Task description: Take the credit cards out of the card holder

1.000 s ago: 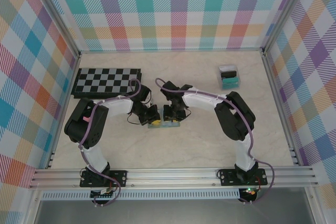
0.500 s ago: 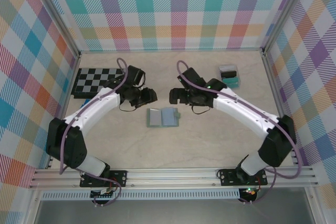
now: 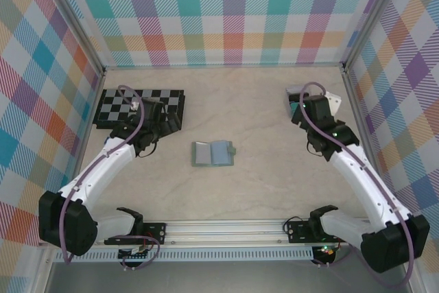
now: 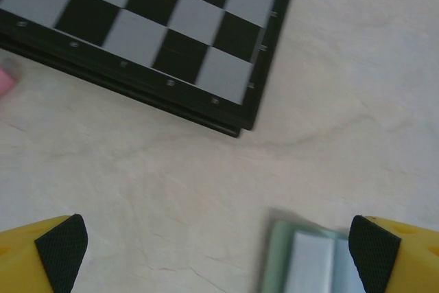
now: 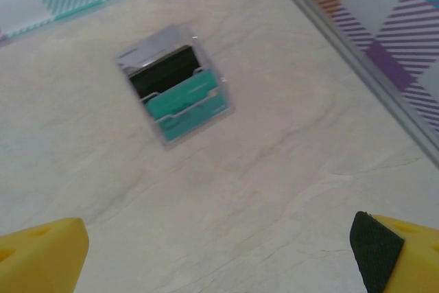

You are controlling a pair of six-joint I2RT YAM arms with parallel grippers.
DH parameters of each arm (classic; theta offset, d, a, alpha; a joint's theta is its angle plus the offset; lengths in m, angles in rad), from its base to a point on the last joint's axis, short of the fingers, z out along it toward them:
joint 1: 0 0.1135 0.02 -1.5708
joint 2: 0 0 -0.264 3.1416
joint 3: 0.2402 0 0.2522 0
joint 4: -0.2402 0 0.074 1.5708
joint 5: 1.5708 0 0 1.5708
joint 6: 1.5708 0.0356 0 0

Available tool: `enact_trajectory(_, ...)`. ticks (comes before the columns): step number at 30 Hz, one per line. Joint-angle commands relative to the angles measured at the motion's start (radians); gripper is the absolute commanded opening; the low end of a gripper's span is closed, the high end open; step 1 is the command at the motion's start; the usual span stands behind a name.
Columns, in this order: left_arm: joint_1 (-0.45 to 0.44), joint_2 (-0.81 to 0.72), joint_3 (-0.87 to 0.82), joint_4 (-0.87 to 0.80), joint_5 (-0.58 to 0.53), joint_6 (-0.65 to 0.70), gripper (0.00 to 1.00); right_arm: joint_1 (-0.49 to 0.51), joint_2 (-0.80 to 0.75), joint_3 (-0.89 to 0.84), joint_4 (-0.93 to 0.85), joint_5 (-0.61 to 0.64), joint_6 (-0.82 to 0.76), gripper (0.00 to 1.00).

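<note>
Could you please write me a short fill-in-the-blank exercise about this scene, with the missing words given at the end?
1. The card holder lies ___, its inner pockets facing up.
2. The left gripper hovers near a corner of the black and grey ___.
3. The clear box holds teal and ___ contents.
4. The right gripper holds ___.
Missing words: open; chessboard; black; nothing.

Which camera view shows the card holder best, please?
The top external view: there the card holder lies open and is seen whole, in the middle of the frame. The left wrist view catches a blurred part of it at its bottom edge.
</note>
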Motion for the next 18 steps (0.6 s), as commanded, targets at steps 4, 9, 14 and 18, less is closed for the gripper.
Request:
enact_trajectory(4, 0.030, -0.090, -0.183, 0.281, -0.200, 0.137, 1.00, -0.160, -0.072, -0.231, 0.313, 0.038, -0.057, 1.00)
enact_trajectory(9, 0.049, -0.163, -0.344, 0.500, -0.269, 0.248, 1.00, -0.231, -0.001, -0.337, 0.443, -0.010, -0.117, 1.00)
enact_trajectory(14, 0.096, -0.120, -0.418, 0.635, -0.283, 0.343, 1.00, -0.232, 0.075, -0.496, 0.786, -0.070, -0.250, 1.00)
enact_trajectory(18, 0.142, -0.052, -0.465, 0.784, -0.186, 0.417, 1.00, -0.231, 0.140, -0.545, 0.955, -0.149, -0.340, 1.00)
